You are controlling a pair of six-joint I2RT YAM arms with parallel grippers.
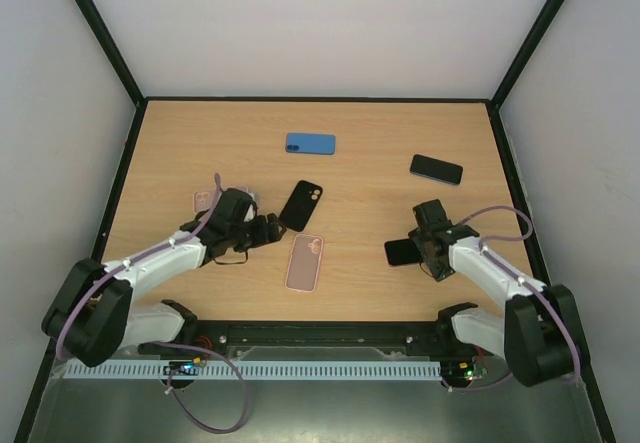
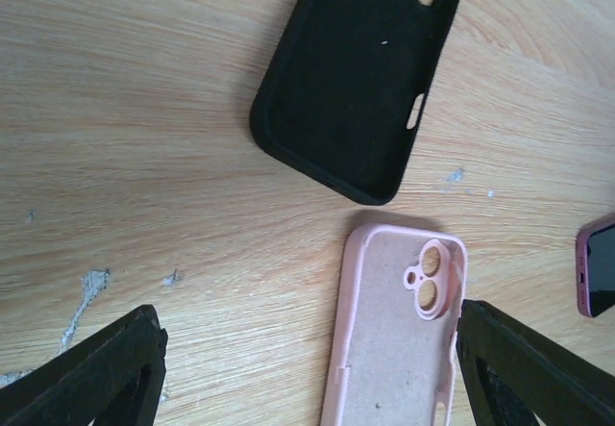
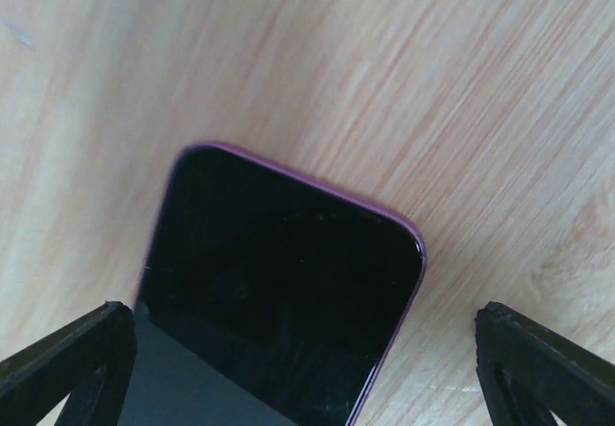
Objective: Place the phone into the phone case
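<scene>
Right wrist view, phone (image 3: 279,282) lying between jaws of right end effector (image 3: 306,349), spread wide, gripping nothing

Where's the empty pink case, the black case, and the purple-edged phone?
empty pink case (image 2: 389,349): left wrist view, its inside floor.
black case (image 2: 356,70): left wrist view, middle of its inside.
purple-edged phone (image 3: 279,291): right wrist view, dark screen.

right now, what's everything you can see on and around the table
black case: one, black, empty, mid-table
pink case: one, pale pink, empty, just nearer than the black case
phone: one, dark screen, purplish rim, flat under the right hand
dark phone: one, black, far right
blue item: one, blue, far centre; case or phone unclear
pink item: one, pale pink, left side, partly hidden
table: one, light wood
left hand: one, black, open, beside the black case
right hand: one, black, open
</scene>
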